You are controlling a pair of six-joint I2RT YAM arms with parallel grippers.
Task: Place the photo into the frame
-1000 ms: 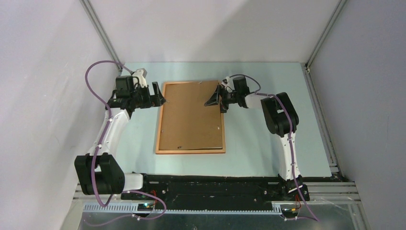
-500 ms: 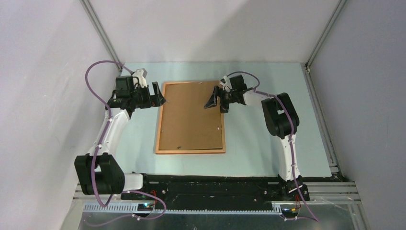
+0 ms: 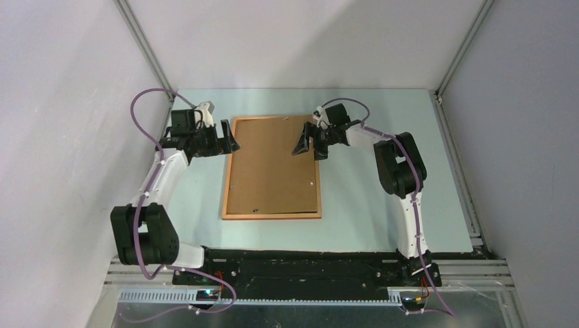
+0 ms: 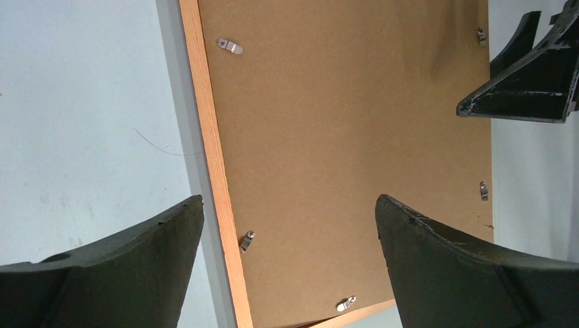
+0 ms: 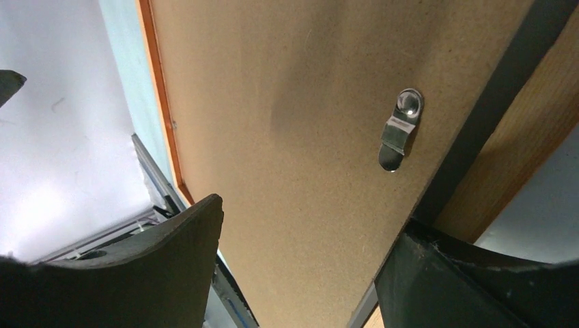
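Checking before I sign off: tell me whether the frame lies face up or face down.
Face down: the frame shows its brown backing board and metal clips upward.

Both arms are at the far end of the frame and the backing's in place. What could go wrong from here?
1. The clip on the backing board, like others round its edge, is turned clear of the frame, but prying the board could drag the frame along.
2. The left gripper and right gripper, both open, face each other over the same far end and could collide.
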